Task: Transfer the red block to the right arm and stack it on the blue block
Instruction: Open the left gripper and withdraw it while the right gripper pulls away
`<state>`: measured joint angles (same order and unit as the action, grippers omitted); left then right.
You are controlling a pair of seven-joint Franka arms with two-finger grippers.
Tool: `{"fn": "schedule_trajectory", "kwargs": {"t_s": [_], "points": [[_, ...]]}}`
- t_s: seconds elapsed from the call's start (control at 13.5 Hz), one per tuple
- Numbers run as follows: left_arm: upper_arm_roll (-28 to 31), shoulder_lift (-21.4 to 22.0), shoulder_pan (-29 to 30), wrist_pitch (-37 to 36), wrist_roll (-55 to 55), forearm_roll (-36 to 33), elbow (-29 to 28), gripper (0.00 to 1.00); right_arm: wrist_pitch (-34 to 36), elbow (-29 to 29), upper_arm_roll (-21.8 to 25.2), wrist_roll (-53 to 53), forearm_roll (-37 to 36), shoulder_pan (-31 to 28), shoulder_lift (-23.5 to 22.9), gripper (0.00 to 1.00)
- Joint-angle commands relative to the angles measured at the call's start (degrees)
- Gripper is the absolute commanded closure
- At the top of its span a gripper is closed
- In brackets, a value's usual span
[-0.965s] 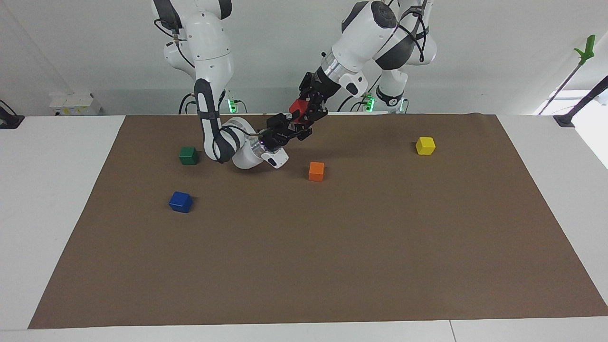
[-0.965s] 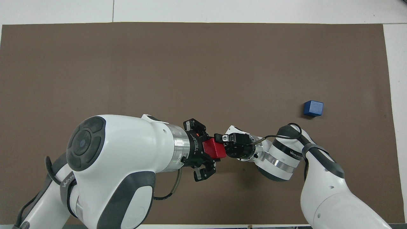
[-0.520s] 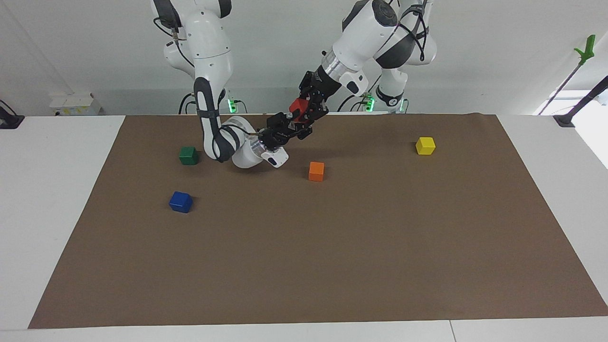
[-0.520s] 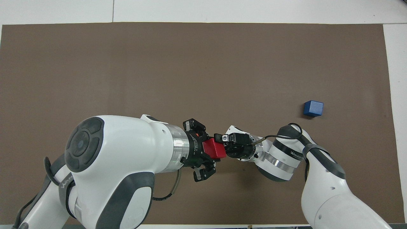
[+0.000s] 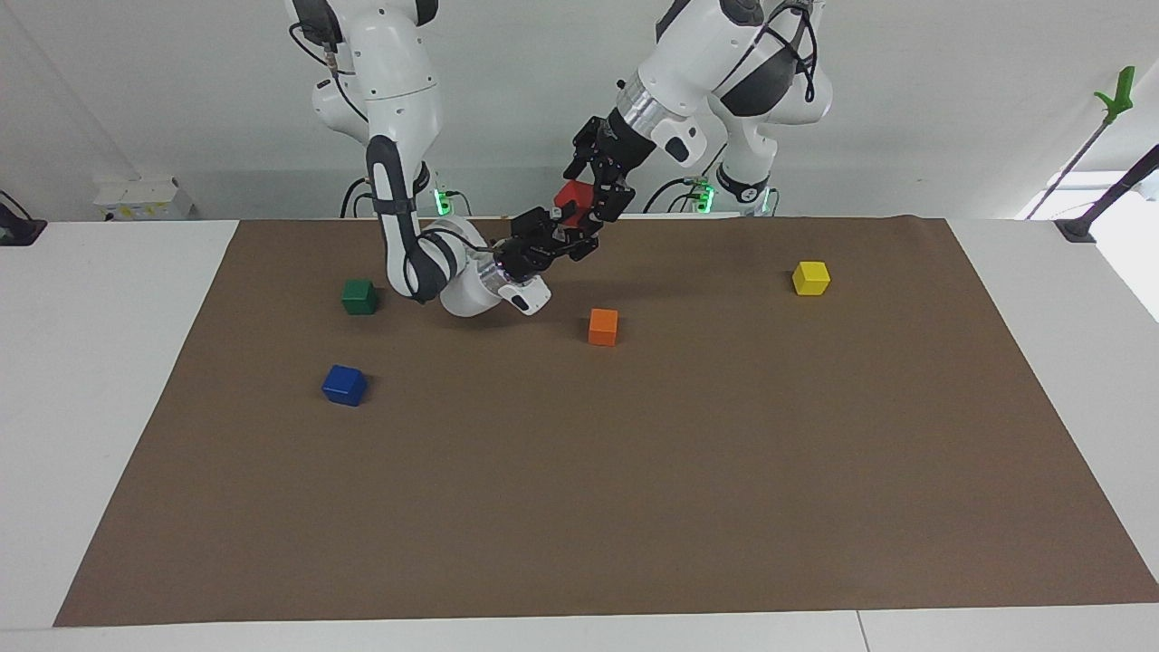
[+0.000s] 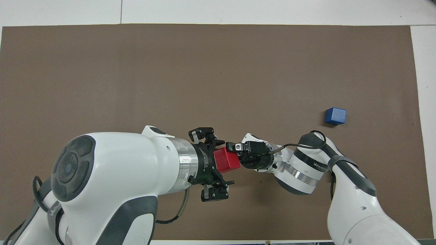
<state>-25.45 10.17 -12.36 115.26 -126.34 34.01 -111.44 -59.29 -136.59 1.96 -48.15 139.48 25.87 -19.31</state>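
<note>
Red block (image 6: pixel 226 160) aloft over tabletop (image 5: pixel 634 471), grasped by right hand (image 6: pixel 238 153), left hand (image 6: pixel 214 161) released around it, blue block (image 5: pixel 344 385) toward right arm's end.

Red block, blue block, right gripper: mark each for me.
red block (image 6: pixel 226 160), overhead view, its top face.
blue block (image 5: pixel 344 384), facing view, its top face.
right gripper (image 6: pixel 238 157), overhead view, between its fingertips at the block.

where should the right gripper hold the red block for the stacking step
The right gripper is best left as it is, shut on the red block by two opposite side faces at the end toward its own arm. The left gripper stands open around the other end. That leaves a flat face free to set on the blue block.
</note>
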Motion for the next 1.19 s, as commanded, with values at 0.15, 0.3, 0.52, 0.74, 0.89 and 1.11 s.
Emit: {"fn": "schedule_trajectory", "kwargs": {"t_s": [0.15,0.3,0.52,0.74,0.89,1.11], "points": [[1.9,4.2,4.4,-9.7,6.3,0.5,-0.8,0.0,-4.8,-0.3,0.2,2.3,-4.5,-2.9,3.0,1.0],[3.1,4.4,7.8,-12.6,13.9,0.1,-0.8,0.0,-12.4,1.8,0.1,2.7,-13.0,-7.0,5.7,1.0],[3.5,4.6,18.6,-14.3,27.9,0.0,-1.1,0.0,-16.9,5.4,0.2,4.7,-19.7,-10.7,6.2,1.0],[3.6,4.4,22.9,-14.2,43.9,-9.0,-1.0,0.0,-29.5,10.2,0.2,7.5,-33.1,-14.3,9.6,1.0],[5.5,4.3,24.3,-14.3,53.7,-13.2,-0.9,0.0,-35.8,12.7,0.2,12.0,-39.8,-15.1,12.0,1.0],[5.7,4.0,28.0,-14.3,66.9,-20.4,-0.6,0.0,-44.1,15.6,0.2,16.7,-50.1,-15.1,13.9,1.0]]}}
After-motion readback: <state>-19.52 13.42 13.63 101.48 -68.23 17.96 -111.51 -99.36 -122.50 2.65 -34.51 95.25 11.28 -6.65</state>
